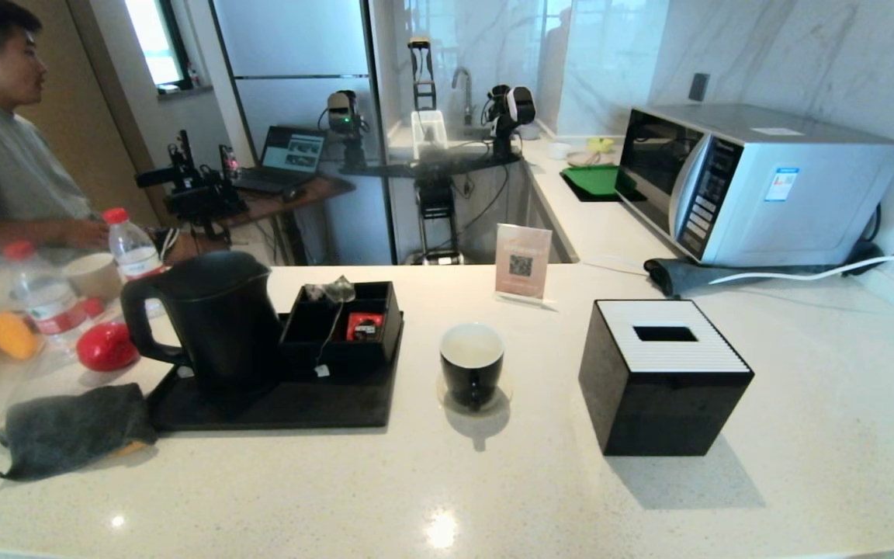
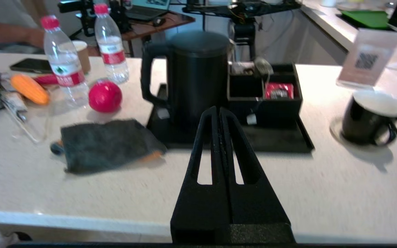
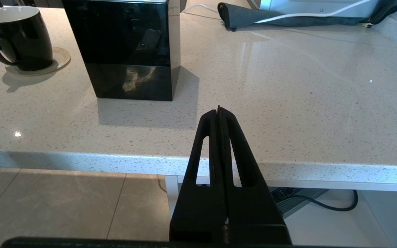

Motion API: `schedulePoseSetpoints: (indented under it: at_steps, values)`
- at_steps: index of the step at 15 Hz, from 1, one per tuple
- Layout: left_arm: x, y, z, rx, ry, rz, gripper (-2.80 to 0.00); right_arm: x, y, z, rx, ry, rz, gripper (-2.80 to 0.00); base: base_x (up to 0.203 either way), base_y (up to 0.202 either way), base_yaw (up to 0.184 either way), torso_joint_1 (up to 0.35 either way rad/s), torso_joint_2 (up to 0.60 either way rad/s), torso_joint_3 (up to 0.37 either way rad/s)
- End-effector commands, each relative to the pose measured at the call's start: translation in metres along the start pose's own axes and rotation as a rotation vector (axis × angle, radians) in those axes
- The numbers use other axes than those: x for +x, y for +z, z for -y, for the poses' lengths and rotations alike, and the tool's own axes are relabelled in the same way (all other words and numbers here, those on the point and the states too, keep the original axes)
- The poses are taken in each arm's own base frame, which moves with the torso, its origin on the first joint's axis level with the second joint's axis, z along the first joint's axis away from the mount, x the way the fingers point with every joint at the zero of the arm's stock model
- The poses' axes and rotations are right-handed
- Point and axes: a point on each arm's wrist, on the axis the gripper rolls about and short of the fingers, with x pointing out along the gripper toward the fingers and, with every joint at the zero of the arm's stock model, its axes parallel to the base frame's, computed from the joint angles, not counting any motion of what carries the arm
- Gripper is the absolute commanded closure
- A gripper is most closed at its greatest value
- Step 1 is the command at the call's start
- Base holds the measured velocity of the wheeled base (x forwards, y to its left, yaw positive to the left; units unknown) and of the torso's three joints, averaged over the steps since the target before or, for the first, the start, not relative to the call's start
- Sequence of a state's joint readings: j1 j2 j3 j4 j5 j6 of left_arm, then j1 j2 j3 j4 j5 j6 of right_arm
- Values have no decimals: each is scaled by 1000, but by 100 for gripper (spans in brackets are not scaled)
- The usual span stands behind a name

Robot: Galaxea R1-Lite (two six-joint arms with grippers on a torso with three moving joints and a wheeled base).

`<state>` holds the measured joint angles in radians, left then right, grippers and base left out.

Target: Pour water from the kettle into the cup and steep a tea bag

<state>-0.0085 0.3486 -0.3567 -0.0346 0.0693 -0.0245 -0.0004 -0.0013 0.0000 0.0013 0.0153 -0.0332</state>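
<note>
Matte kettle (image 1: 210,322), glossy cup (image 1: 472,365), speckled counter (image 1: 804,435)

1. We've got a pale speckled stone counter (image 1: 493,497) carrying everything here.
2. On its left part sits a black tray (image 1: 276,404), with a dark grey cloth (image 1: 71,427) just beside it at the left.
3. Further left we see a red ball (image 1: 105,346), an orange thing (image 1: 11,335), two red-capped bottles (image 1: 130,247) and a tan paper cup (image 1: 93,275).
4. Mid-counter there's a round coaster (image 1: 447,397) under the cup (image 1: 472,363).
5. To the right stands a black tissue box (image 1: 660,380).
6. Farther back: a small QR sign (image 1: 522,265), a microwave (image 1: 750,182) and another dark cloth (image 1: 680,276).
</note>
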Motion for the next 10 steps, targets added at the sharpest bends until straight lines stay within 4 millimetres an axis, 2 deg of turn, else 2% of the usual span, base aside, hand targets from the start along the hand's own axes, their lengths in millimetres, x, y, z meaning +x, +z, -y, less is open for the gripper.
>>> schedulePoseSetpoints:
  at_steps: [1,4,6,8,10]
  values:
    - [44,26,3,8,25,-107,0,0,0,0,-1,-1,-2,0,0,0,0,0,0,0]
    - [100,49,0,10,131,-131,0,0,0,0,-1,0,-2,0,0,0,0,0,0,0]
    - [138,53,-12,9,236,-131,0,0,0,0,-1,-1,-2,0,0,0,0,0,0,0]
    - [166,44,-32,7,339,-131,0,0,0,0,-1,0,-2,0,0,0,0,0,0,0]
    - [182,20,-51,2,392,-141,0,0,0,0,-1,-1,-2,0,0,0,0,0,0,0]
